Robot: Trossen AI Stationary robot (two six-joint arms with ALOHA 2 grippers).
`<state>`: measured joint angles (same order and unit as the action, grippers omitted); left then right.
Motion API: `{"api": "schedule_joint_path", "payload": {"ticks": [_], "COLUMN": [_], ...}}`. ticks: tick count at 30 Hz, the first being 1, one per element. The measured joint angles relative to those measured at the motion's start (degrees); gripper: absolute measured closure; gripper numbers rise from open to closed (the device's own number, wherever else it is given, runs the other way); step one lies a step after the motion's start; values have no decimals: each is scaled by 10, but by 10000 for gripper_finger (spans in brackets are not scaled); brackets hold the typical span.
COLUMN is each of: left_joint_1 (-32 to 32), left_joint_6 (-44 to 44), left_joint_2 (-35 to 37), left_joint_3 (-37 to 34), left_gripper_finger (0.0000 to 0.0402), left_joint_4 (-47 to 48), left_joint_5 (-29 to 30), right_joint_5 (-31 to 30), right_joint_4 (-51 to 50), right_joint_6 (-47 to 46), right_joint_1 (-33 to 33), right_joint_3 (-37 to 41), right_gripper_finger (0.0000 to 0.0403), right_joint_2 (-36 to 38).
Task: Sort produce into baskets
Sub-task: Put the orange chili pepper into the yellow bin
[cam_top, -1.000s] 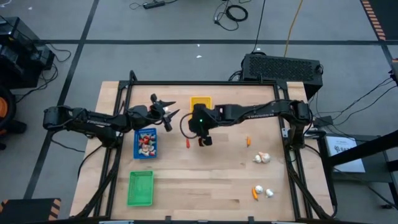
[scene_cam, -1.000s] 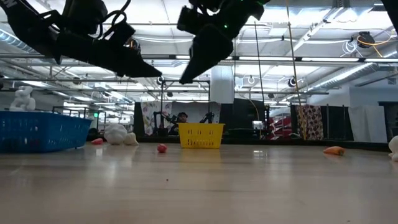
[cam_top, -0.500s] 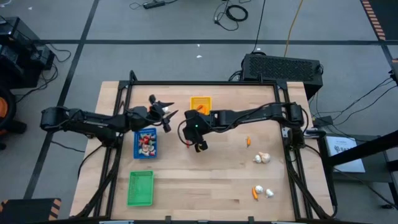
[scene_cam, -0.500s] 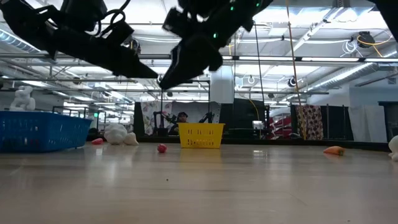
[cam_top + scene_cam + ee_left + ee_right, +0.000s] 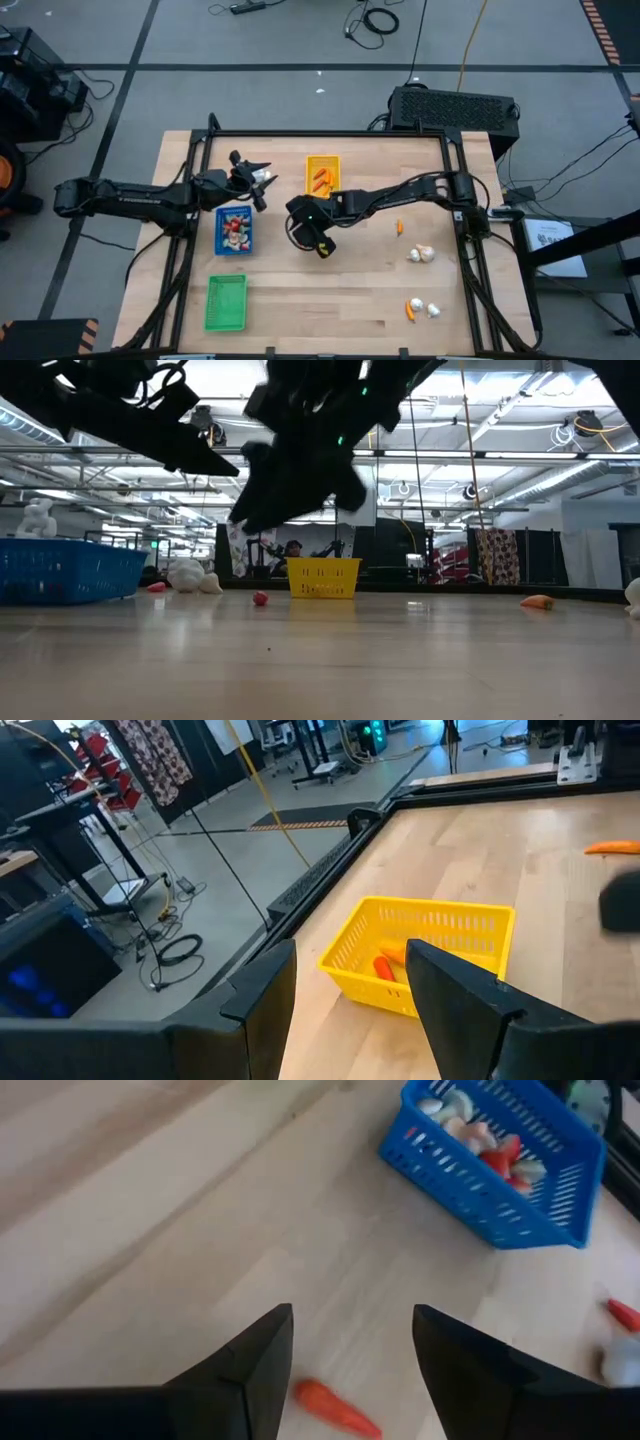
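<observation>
From above, the right gripper (image 5: 322, 247) hides the small carrot piece under it; the right wrist view and the low view show this orange-red carrot piece (image 5: 336, 1410), slim and lying flat on the table (image 5: 150, 1230). It lies between the two fingers (image 5: 250, 1370), which are wide apart and hold nothing, and does not touch them. The blue tray (image 5: 500, 1165) with red and white pieces stands farther off. The left gripper (image 5: 258, 180) hovers near the yellow tray (image 5: 420, 955), its fingers (image 5: 455, 1010) open too; orange pieces lie inside this tray.
</observation>
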<state>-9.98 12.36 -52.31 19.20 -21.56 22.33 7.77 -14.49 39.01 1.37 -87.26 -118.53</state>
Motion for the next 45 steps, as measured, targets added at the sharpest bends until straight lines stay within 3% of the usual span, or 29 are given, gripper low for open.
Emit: {"api": "schedule_joint_path", "payload": {"ticks": [6,12,30,45], "left_joint_1": [0,0,-1,-14], "left_joint_6": [-1,-1,-1,-1], "left_joint_2": [1,1,1,1], "left_joint_3": [0,0,0,0], "left_gripper_finger": [204,204,204,204], "left_joint_4": [7,13,18,44], "left_joint_5": [2,2,5,7], "right_joint_5": [-1,-1,-4,-18], "right_joint_4": [33,-10,-303,-314], "right_joint_6": [41,43,157,205], "right_joint_1": [0,-11,-31,-31], "right_joint_3": [-1,-26,-262,-266], "right_gripper_finger": [207,207,207,207], "right_joint_2": [-32,-52,-167,-178]}}
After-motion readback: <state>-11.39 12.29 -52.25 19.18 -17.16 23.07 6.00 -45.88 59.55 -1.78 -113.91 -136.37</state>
